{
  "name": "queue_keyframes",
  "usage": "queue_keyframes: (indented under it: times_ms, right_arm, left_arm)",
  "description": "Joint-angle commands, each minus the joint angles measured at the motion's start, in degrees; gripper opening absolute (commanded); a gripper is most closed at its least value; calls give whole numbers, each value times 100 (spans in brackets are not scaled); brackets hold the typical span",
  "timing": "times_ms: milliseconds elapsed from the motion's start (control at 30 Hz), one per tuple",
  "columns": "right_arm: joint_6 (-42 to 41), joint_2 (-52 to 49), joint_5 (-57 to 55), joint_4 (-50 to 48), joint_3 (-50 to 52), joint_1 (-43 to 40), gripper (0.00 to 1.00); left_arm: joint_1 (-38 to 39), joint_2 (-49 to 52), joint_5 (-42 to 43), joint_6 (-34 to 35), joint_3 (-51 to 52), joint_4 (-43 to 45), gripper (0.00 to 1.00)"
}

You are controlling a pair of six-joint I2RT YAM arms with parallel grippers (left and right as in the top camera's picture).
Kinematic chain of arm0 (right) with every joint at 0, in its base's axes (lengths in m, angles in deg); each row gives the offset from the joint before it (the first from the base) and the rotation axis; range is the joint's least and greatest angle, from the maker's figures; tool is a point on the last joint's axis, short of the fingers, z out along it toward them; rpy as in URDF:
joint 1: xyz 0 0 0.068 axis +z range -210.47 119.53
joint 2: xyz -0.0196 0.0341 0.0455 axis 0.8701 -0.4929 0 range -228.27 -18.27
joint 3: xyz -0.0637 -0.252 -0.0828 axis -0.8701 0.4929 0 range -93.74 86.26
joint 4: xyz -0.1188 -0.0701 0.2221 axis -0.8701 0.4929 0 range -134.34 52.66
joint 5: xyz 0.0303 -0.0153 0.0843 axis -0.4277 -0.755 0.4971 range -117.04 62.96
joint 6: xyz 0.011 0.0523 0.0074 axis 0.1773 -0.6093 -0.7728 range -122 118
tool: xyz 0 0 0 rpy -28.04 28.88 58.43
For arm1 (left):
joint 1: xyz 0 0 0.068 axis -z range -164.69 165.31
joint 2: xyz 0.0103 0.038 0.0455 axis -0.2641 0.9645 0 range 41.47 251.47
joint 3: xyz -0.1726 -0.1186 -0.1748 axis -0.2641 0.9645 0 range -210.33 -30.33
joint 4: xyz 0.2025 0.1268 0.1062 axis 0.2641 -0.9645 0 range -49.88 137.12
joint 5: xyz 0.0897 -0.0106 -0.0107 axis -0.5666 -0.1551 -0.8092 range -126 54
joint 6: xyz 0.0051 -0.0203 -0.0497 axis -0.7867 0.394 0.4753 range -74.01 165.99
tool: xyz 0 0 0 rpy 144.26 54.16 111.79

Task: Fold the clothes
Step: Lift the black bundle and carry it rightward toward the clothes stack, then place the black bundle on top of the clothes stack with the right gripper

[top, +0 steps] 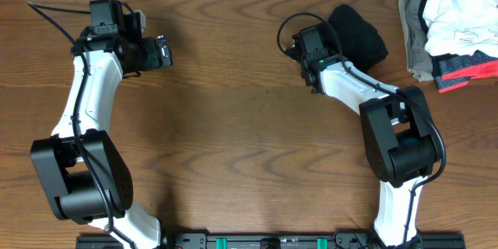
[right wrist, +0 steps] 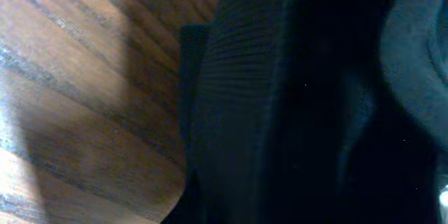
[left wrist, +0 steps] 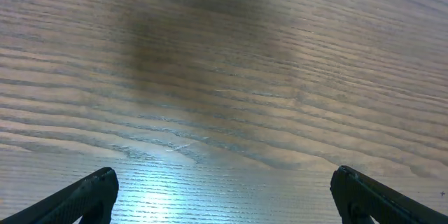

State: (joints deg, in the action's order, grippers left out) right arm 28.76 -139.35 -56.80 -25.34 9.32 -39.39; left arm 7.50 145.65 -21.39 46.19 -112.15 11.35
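No text, label, brand, number or sign can be read on anything in these views.

A black shirt (top: pixel 359 35) lies bunched on the wooden table (top: pixel 233 124). The right gripper (top: pixel 327 39) is at its left edge. Well apart, the left gripper (top: pixel 161 51) hovers over bare wood. Folded clothes (top: pixel 451 31) sit far right.

Two arms, L (top: pixel 84 101) & R (top: pixel 350 85): white shells on the links, black joint housings, big rounded black motor blocks nr the bases. Thin black cable (top: pixel 47 15) off L wrist, looped one (top: pixel 283 29) off R. Small green light (top: pixel 320 64) on R wrist. L fingers (left wrist: pixel 84 194) matte black, tapered. Black base rail (top: pixel 264 241) w/ green tabs.
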Motion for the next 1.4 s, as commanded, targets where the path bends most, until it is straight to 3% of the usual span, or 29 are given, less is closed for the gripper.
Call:
queue_keyframes:
  times_ms: [0, 167, 400, 633, 900, 1367]
  right_arm:
    - [-496, -190, 127, 61, -33, -164, 1]
    - [-957, -114, 245, 763, -505, -157, 1]
    - [-1008, 103, 1123, 2500, -2133, -225, 1]
    - [-175, 151, 1174, 3571, -3467, -361, 1]
    - [15, 151, 149, 3539, -4190, -918, 1]
    - [2780, 173, 435, 1969, -4317, -2199, 1]
  left_arm:
    - [-15, -44, -33, 70, 72, -15, 98]
    - [-15, -44, -33, 70, 72, -17, 98]
    - [-15, -44, -33, 70, 72, -15, 98]
    - [-15, -44, -33, 70, 72, 24, 98]
    - [-15, -44, -33, 70, 72, 68, 98]
    - [-15, -44, -33, 72, 72, 354, 98]
